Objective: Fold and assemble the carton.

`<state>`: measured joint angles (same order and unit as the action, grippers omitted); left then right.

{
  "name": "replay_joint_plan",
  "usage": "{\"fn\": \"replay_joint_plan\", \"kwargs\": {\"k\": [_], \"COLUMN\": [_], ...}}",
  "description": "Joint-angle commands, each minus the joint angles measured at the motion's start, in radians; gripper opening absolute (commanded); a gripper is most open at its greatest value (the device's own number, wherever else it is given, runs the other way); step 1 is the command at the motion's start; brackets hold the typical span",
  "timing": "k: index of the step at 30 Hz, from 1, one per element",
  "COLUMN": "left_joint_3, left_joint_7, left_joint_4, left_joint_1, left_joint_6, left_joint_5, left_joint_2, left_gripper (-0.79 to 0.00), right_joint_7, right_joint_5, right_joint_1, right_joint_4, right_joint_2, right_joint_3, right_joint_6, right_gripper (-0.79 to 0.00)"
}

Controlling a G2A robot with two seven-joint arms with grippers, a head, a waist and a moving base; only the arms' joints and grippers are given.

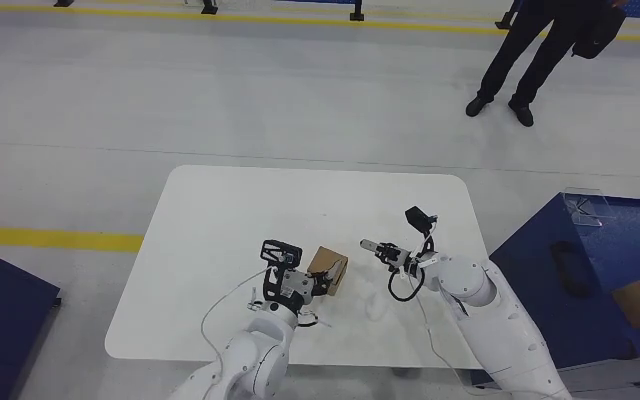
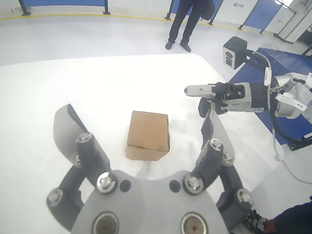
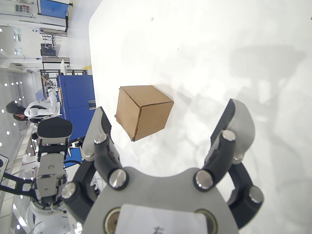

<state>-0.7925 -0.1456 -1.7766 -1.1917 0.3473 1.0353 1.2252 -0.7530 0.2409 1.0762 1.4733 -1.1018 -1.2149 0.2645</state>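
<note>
A small brown carton (image 1: 329, 268) stands folded into a closed box on the white table (image 1: 230, 230), near its middle. From the left wrist the carton (image 2: 148, 135) shows a slightly lifted flap along one side. My left gripper (image 2: 140, 122) is open, its fingers spread wide just short of the box and not touching it. My right gripper (image 3: 168, 118) is also open, a short way off to the box's right, with the carton (image 3: 143, 110) between and beyond its fingers. In the top view the left gripper (image 1: 300, 275) is beside the box and the right gripper (image 1: 372, 246) points at it.
The table's back half and left side are bare. A blue cabinet (image 1: 570, 270) stands off the table's right edge. A person (image 1: 530, 50) stands on the floor well behind the table.
</note>
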Motion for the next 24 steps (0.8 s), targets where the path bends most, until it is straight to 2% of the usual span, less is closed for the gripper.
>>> {"fn": "replay_joint_plan", "kwargs": {"k": [1,21,22,24], "left_joint_3": [0.0,0.0,-0.002,0.0], "left_joint_7": [0.001,0.001,0.007,0.079], "left_joint_4": [0.0,0.0,0.0,0.008], "left_joint_1": [0.0,0.0,0.0,-0.007], "left_joint_6": [0.0,0.0,-0.001,0.014], "left_joint_5": [0.002,0.002,0.009,0.142], "left_joint_2": [0.0,0.0,0.0,-0.004], "left_gripper": [0.0,0.0,0.0,0.0], "right_joint_7": [0.0,0.021,0.05,0.103], "right_joint_5": [0.0,0.006,0.009,0.007], "right_joint_1": [0.0,0.007,0.016,0.033], "right_joint_4": [0.0,0.006,0.011,0.02], "right_joint_2": [0.0,0.001,0.002,0.004], "right_joint_3": [0.0,-0.005,-0.017,-0.047], "right_joint_6": [0.0,-0.016,-0.028,-0.023], "right_gripper": [0.0,0.0,0.0,0.0]}}
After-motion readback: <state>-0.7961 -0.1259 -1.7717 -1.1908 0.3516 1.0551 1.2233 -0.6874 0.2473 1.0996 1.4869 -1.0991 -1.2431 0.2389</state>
